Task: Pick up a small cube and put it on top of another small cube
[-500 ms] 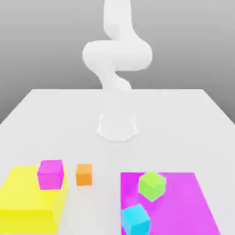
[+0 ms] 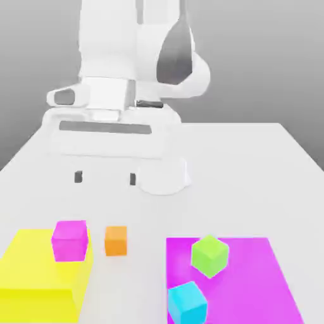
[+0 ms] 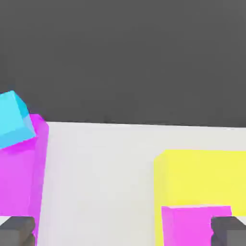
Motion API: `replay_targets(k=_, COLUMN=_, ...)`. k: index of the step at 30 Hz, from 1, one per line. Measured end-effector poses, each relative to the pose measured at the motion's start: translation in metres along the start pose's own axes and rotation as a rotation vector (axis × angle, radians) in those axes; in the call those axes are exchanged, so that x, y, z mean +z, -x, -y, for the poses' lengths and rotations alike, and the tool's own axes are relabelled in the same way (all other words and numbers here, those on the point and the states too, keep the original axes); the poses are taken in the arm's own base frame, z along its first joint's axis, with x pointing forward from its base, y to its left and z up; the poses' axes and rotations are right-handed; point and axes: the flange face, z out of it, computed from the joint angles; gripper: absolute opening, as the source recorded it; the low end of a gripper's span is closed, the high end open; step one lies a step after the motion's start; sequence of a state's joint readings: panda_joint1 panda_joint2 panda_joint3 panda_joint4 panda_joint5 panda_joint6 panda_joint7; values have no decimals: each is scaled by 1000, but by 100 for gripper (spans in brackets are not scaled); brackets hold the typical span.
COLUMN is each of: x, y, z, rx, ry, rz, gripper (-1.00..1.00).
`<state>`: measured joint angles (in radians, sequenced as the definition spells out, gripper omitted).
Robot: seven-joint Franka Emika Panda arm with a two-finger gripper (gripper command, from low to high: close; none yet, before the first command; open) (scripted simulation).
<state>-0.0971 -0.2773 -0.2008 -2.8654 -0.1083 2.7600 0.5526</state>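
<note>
The small orange cube [image 2: 116, 240] rests on the white table [image 2: 253, 177], between the yellow block and the magenta pad. My gripper [image 2: 105, 178] hangs above the table behind the orange cube, apart from it, open with nothing between its dark fingers [image 2: 78, 176]. In the hand view the gripper [image 3: 123, 230] is spread wide, with a fingertip [image 3: 229, 230] at each side. The larger magenta cube [image 2: 69, 240] [image 3: 192, 225] sits on the yellow block. The larger green cube [image 2: 209, 255] lies tilted on the magenta pad.
A low yellow block [image 2: 38, 278] [image 3: 202, 175] lies at the exterior view's left front. A flat magenta pad [image 2: 247, 278] [image 3: 19, 178] lies at the right front with a cyan cube [image 2: 187, 302] [image 3: 14, 117] on it. The arm's white base [image 2: 163, 176] stands mid-table.
The arm has swung down and forward, bringing the hand and its open fingers into the exterior view above the table. None of the cubes has moved.
</note>
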Motion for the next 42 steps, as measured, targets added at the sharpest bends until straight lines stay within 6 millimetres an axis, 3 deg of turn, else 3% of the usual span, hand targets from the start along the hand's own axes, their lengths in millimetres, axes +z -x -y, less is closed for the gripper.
replay_targets(k=4, x=85, y=46, z=-47, rx=-16, ry=69, rz=130, gripper=0)
replay_targets(k=10, x=138, y=59, z=-60, rx=-15, ry=86, rz=145, gripper=0)
replay_targets(k=11, x=143, y=61, z=-60, rx=-15, ry=86, rz=145, gripper=-100)
replay_targets(k=17, x=146, y=62, z=-61, rx=-15, ry=86, rz=147, gripper=-100)
replay_targets(k=26, x=90, y=53, z=-55, rx=-14, ry=84, rz=147, gripper=-100)
replay_targets(k=29, x=79, y=47, z=-33, rx=-64, ry=100, rz=160, gripper=-100)
replay_targets(k=36, x=39, y=0, z=23, rx=-166, ry=136, rz=174, gripper=-100)
replay_targets(k=42, x=-18, y=-63, z=10, rx=-227, ry=110, rz=161, gripper=-100)
